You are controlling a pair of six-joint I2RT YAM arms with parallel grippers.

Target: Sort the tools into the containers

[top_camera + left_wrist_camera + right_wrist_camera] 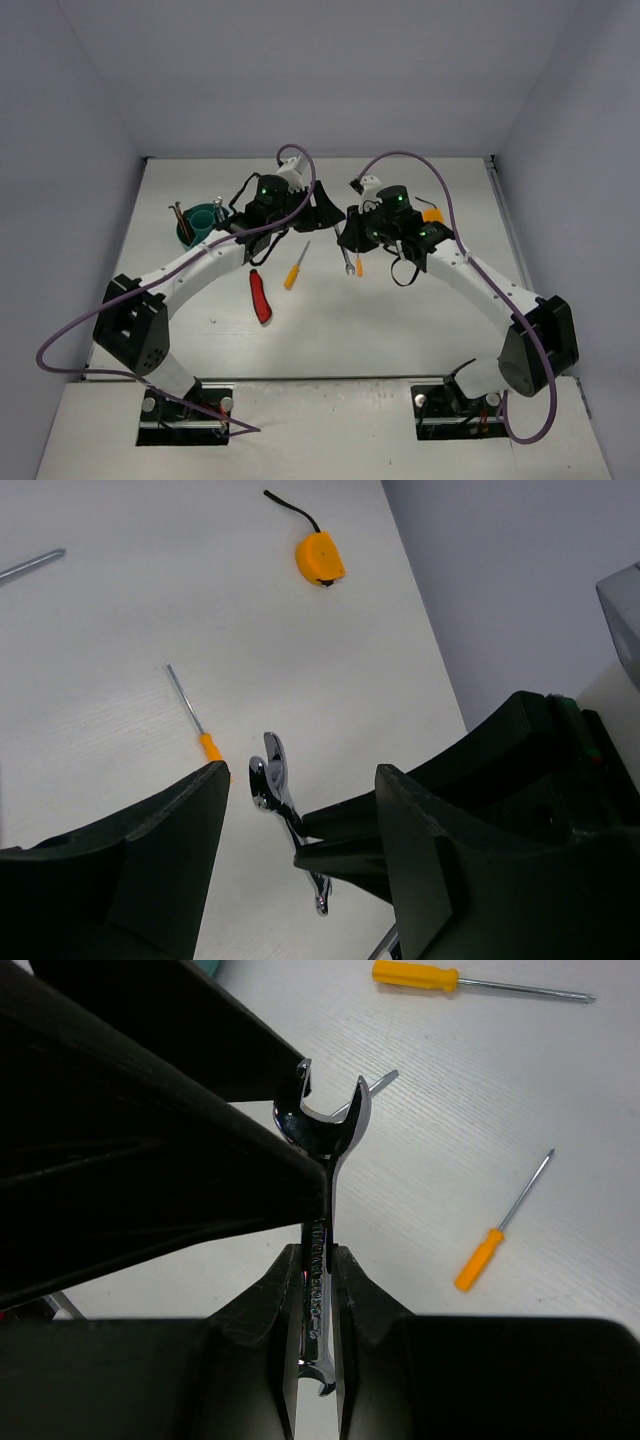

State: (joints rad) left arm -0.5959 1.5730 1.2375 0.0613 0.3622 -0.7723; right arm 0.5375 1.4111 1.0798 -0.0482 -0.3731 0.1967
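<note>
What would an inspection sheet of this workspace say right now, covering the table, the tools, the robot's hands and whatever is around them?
Surface: white table.
Job's things: teal tub at the far left, with a few tools standing in it. Red folding knife, large orange screwdriver and small orange screwdriver lie loose on the table. Silver wrench is held by its shaft.
Clutter: orange tape measure.
Grippers: right gripper is shut on the silver wrench. Left gripper is open and empty, close beside it.
Cables: purple cables loop above both arms.
Surroundings: plain pale walls on three sides.
</note>
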